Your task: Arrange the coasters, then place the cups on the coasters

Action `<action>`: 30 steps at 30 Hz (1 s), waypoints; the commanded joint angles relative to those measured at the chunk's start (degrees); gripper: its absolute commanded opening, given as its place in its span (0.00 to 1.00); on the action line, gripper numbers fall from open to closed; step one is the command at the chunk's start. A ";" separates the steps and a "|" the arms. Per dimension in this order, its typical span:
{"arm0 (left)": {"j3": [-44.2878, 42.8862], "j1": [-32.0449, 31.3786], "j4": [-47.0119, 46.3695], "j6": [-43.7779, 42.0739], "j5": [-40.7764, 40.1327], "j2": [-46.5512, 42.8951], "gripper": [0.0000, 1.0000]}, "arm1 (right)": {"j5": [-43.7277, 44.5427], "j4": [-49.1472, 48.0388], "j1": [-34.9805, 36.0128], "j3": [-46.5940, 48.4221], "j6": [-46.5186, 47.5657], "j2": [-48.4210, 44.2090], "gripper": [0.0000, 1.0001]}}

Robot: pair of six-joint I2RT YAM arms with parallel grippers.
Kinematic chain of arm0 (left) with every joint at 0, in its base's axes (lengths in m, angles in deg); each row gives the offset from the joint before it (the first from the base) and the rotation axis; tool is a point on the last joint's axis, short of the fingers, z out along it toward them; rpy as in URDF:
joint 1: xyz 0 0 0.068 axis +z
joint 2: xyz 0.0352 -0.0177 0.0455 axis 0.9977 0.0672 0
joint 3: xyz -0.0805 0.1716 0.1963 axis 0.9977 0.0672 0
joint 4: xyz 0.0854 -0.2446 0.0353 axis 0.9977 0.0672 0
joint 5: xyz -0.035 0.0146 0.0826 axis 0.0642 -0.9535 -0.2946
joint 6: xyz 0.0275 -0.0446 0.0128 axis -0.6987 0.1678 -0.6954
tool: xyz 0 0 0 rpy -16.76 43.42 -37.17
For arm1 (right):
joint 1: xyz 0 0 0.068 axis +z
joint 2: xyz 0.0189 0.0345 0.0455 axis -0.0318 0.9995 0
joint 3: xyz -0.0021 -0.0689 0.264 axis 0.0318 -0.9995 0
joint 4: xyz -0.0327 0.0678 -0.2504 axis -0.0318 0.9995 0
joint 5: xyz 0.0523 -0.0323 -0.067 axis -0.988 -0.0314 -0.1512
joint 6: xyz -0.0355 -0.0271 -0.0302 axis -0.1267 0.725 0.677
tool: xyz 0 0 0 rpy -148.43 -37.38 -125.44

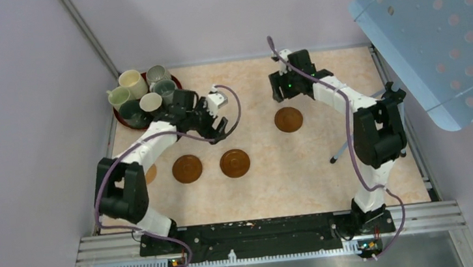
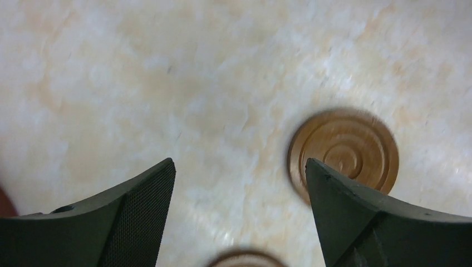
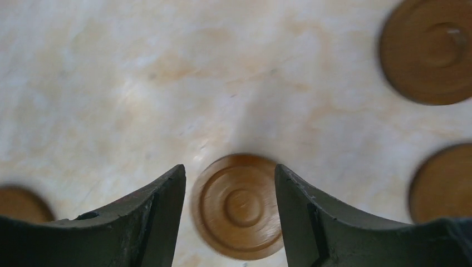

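Note:
Several cups (image 1: pixel 142 94) stand crowded on a dark red tray (image 1: pixel 176 82) at the table's far left. Brown coasters lie flat on the table: one (image 1: pixel 289 119) right of centre, two (image 1: pixel 235 163) (image 1: pixel 187 168) in a row nearer me, and a lighter one (image 1: pixel 151 174) half hidden by the left arm. My left gripper (image 1: pixel 221 127) (image 2: pixel 239 167) hovers open with only bare table between its fingers; a ringed coaster (image 2: pixel 348 147) lies partly behind its right finger. My right gripper (image 1: pixel 285 93) (image 3: pixel 229 169) is open above a ringed coaster (image 3: pixel 239 206) lying on the table.
A pale blue perforated panel (image 1: pixel 433 29) overhangs the far right corner. Grey walls enclose the table on the left and back. More coasters (image 3: pixel 428 50) (image 3: pixel 445 183) show at the right of the right wrist view.

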 commanded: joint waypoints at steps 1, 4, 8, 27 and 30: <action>-6.27 -6.29 -11.37 11.06 -1.50 6.81 0.92 | 9.43 -4.17 -3.12 7.24 -1.89 4.05 0.60; -10.68 -9.78 -15.09 15.13 -1.94 12.04 0.94 | 14.52 -4.78 -4.64 12.45 -1.91 8.98 0.60; -16.12 -14.34 -18.59 17.19 -5.28 18.47 0.95 | 18.50 -5.30 -6.27 19.27 -3.73 15.59 0.59; -27.66 -24.16 -32.43 20.23 -13.39 35.41 0.99 | 25.59 -9.93 -11.60 36.02 -6.51 31.91 0.57; -29.59 -24.18 -32.76 20.92 -13.98 37.72 0.99 | 26.98 -9.77 -12.03 39.07 -6.42 34.33 0.58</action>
